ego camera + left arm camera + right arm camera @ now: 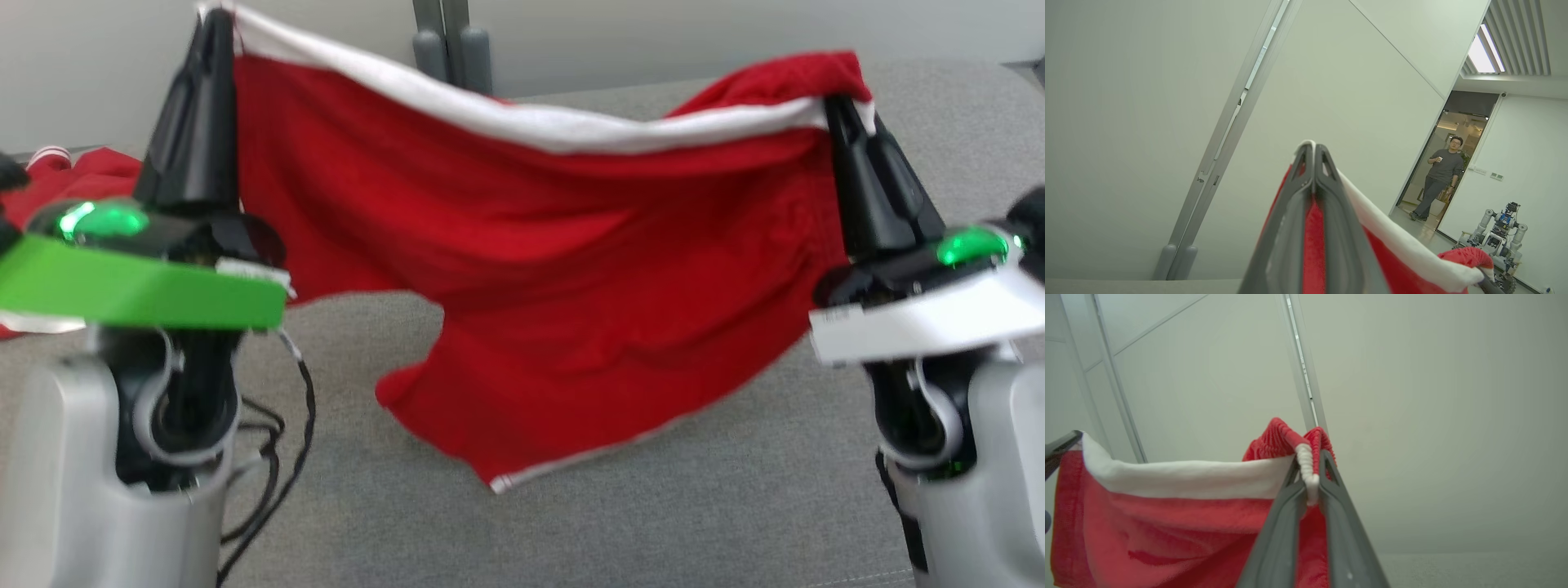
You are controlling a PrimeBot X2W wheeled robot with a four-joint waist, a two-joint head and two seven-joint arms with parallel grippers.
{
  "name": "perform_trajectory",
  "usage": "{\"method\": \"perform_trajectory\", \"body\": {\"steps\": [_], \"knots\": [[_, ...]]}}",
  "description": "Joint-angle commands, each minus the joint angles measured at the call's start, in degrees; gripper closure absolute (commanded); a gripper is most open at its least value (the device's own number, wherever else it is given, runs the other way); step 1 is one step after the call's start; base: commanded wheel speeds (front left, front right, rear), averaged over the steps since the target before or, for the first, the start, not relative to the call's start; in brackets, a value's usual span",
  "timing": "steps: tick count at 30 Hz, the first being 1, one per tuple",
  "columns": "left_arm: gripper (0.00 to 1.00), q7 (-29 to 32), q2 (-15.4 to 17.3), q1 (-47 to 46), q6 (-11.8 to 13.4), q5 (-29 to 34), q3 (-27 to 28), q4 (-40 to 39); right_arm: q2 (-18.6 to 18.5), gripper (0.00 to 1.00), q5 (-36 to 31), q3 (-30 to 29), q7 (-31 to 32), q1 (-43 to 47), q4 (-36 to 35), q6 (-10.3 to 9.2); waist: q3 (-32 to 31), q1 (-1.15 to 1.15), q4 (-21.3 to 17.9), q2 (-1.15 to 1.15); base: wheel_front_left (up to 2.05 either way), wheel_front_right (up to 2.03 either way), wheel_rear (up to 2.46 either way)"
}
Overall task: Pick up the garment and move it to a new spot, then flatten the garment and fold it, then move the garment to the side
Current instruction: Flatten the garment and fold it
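**Red garment spread between both hands above the surface**

I hold the red fleece garment with the white band along its top edge (555, 310) in the air over the middle of the grey fabric-covered surface (669, 531). My left hand (215, 24) is pinched together on one top corner. My right hand (839, 110) is clamped on the other, where the cloth bunches over the fingertips. Gripped at both top corners and pulled wide, the cloth hangs as an open sheet, which I judge suits laying it down flat. The band sags between the hands, so the span is not taut. The lowest hem corner hangs toward the near edge of the surface; I cannot tell whether it touches.

For room, open grey cloth shows along the near edge and toward the right edge. At the far left edge lies a second crumpled red garment (82, 175). Loose black cables (273, 457) trail beside my left arm at the near left corner. I would keep the hem away from both. A person (1439, 179) stands in a doorway, well apart.
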Motion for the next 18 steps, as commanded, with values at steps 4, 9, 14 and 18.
{"method": "perform_trajectory", "body": {"steps": [4,9,14,18], "knots": [[1.00,2.28,2.30,-14.90,-1.09,1.95,0.34,10.19,-0.43,1.00,-0.51,0.96,-2.49,-17.00,13.33,0.00,7.73,0.00,-1.38,0.00,0.00,0.00,0.00],[1.00,0.49,3.34,-32.67,-2.64,6.89,-0.49,24.44,0.97,1.00,-3.55,0.47,-8.00,-36.57,31.37,0.01,12.12,0.00,-1.34,0.00,0.00,0.00,0.00],[1.00,-8.27,1.41,-45.28,-4.16,11.37,-1.49,38.68,2.25,1.00,-8.89,-3.59,-15.88,-50.86,49.95,-0.03,15.59,0.00,-0.16,0.00,0.00,0.00,0.00],[1.00,-14.79,-1.36,-46.73,-5.92,11.33,-1.80,48.01,2.84,1.00,-11.90,-6.15,-17.84,-54.44,59.89,-0.04,18.00,0.00,1.52,0.00,0.00,0.00,0.00]]}}
